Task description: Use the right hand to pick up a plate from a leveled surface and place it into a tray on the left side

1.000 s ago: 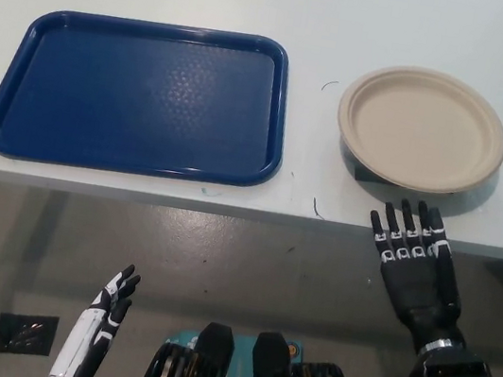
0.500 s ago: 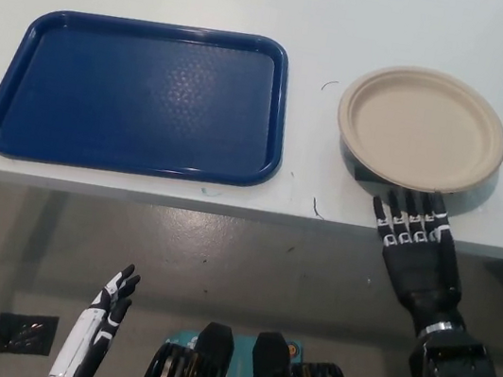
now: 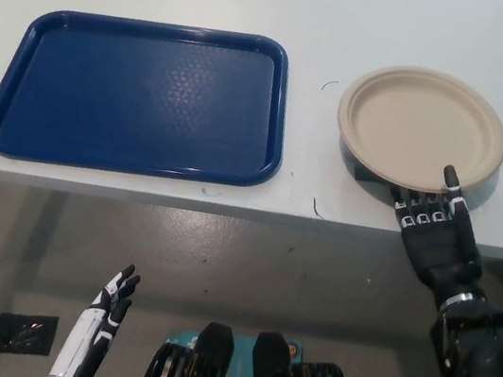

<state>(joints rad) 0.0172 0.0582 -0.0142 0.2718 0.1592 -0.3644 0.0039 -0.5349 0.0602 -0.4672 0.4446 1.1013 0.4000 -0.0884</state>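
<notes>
Left hand (image 3: 109,305) low at lower left, below the table (image 3: 356,14) edge, fingers apart, holding nothing. Blue tray (image 3: 142,95) on table, left side. Tan plate (image 3: 422,128) right of tray, apart from it. Right hand (image 3: 433,232) at plate's near rim: fingers slid beneath, one over the rim; grip closed.

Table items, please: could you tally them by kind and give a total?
Tray: 1, blue
Plate: 1, beige
Support under plate: 1
Total: 3
</notes>
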